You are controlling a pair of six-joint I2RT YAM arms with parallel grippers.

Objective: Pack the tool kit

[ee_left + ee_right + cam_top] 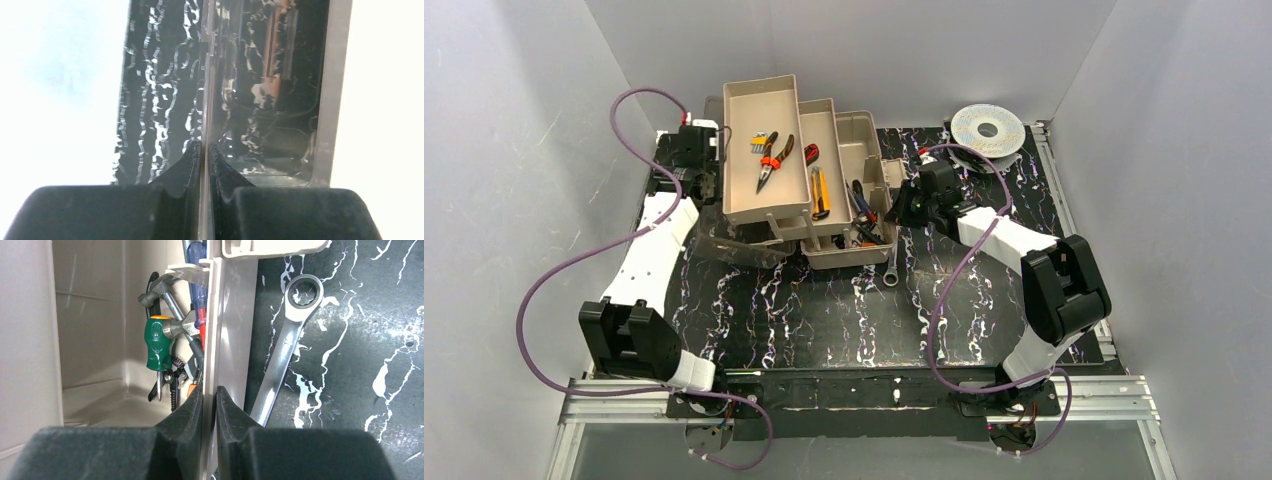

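The beige toolbox (871, 150) stands open at the back centre, its fold-out trays (742, 205) stepped up to the left. Red pliers (772, 160) lie in the top tray and a yellow knife (820, 193) in the middle one. Screwdrivers (864, 208) lie in the base. The smoky lid (734, 248) hangs open at the box's left. My left gripper (707, 188) is shut on the lid's thin edge (205, 100). My right gripper (902, 207) is shut on the base's right wall (227, 330). A green-handled screwdriver (157, 342) and a hammer (162, 290) show inside.
A silver ring wrench (891, 268) lies on the black marbled table just outside the box's right wall, beside my right fingers (282, 350). The round silver wire spool (987, 128) lies at the back right. White walls enclose the table on three sides.
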